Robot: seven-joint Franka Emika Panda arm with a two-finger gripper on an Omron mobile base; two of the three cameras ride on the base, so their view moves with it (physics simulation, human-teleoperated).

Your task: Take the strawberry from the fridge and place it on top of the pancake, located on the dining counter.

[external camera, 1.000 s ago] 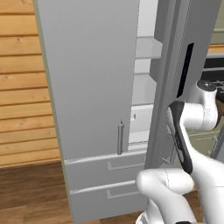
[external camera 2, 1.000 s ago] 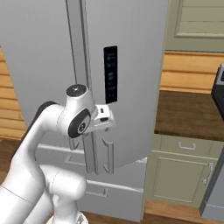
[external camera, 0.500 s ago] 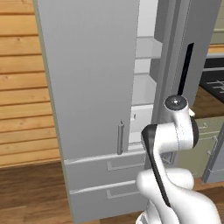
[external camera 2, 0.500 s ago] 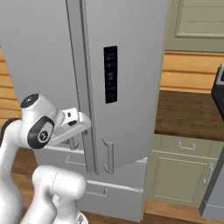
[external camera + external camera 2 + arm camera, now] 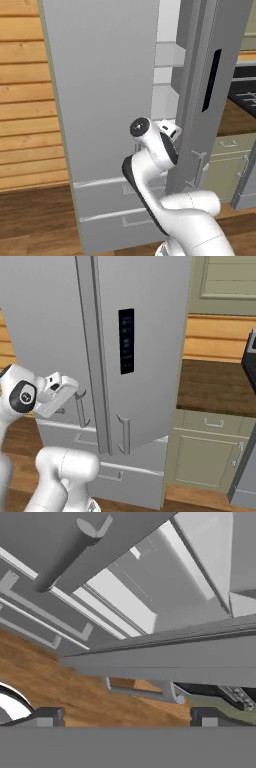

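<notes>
The fridge (image 5: 100, 100) is tall and light grey; its left door is shut and its right door (image 5: 150, 331) stands ajar. Pale shelves (image 5: 167, 52) show in the gap between the doors. My gripper (image 5: 171, 131) hovers low at that gap, just beside the right door's inner edge, and appears left of the door handles in the right base view (image 5: 57, 393). Its fingertips (image 5: 46, 716) stand wide apart with nothing between them, so the gripper (image 5: 126, 718) is open. It looks along the right door's inner edge. The strawberry is hidden; the pancake and dining counter are out of view.
Two drawers (image 5: 115, 220) sit under the fridge doors, with vertical bar handles (image 5: 124, 433) at the seam. A wooden plank wall (image 5: 25, 100) is on the left. Olive cabinets (image 5: 210, 456) under a dark worktop stand right of the fridge. Brown wood floor (image 5: 75, 687) lies below.
The arm has swung left and folded down, carrying the hand from in front of the right door to the gap between the doors. The jaws stayed open.
</notes>
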